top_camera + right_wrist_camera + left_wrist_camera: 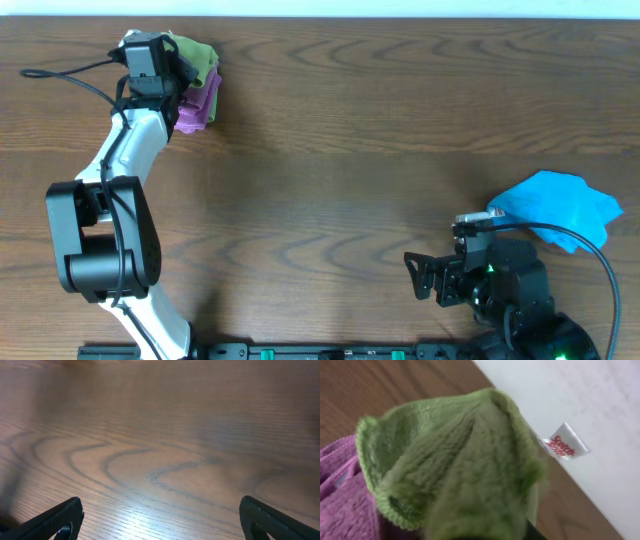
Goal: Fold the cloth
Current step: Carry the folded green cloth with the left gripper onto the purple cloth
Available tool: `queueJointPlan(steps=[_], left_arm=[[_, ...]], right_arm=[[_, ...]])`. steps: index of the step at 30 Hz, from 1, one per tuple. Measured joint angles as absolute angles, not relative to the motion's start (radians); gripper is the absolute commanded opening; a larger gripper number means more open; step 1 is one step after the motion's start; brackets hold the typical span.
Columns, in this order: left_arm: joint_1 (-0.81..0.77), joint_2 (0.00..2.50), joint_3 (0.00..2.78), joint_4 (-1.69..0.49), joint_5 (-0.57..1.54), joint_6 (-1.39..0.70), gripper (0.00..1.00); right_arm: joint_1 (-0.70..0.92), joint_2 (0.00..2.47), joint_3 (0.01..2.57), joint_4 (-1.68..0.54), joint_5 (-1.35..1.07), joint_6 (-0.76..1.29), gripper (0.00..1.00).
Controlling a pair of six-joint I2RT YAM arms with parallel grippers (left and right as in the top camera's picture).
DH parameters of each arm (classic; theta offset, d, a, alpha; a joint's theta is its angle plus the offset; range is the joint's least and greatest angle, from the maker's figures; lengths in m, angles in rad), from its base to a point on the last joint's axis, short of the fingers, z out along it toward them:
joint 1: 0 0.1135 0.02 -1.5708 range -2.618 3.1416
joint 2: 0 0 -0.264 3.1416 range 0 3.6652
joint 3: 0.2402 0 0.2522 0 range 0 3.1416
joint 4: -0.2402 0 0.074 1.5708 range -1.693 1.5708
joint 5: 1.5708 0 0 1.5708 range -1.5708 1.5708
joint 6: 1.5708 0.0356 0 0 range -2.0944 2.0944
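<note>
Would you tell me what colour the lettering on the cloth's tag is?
Red, on the white tag; clearest in left wrist view.

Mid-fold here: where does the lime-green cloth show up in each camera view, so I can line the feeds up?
Overhead: the lime-green cloth is bunched at top left, just above the purple cloth in the picture.
Left wrist: it fills the centre, with its white tag at right.
Right wrist: not in it; only table wood shows.
Shared landmark: the purple cloth, lower left in the left wrist view.
</note>
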State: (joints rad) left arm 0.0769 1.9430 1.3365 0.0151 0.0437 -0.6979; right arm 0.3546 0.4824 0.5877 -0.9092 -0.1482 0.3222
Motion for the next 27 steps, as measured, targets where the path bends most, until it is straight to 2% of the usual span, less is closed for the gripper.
queueJointPlan(steps=[4, 17, 18, 27], left_arm=[[0.081, 1.943, 1.338, -0.045, 0.044, -0.698, 0.37], [0.147, 1.898, 1.338, -0.207, 0.044, -0.588, 0.98], [0.147, 1.883, 1.338, -0.216, 0.044, -0.58, 0.95], [0.148, 1.724, 1.338, -0.281, 0.044, -0.521, 0.96]], right_arm=[[0.355, 0.482, 0.588, -0.909, -0.148, 0.322, 0.99], [0.355, 0.482, 0.588, -0.909, -0.148, 0.322, 0.99], [0.355, 0.482, 0.588, -0.909, -0.148, 0.322, 0.99], [0.355, 0.482, 0.588, -0.909, -0.148, 0.323, 0.99]])
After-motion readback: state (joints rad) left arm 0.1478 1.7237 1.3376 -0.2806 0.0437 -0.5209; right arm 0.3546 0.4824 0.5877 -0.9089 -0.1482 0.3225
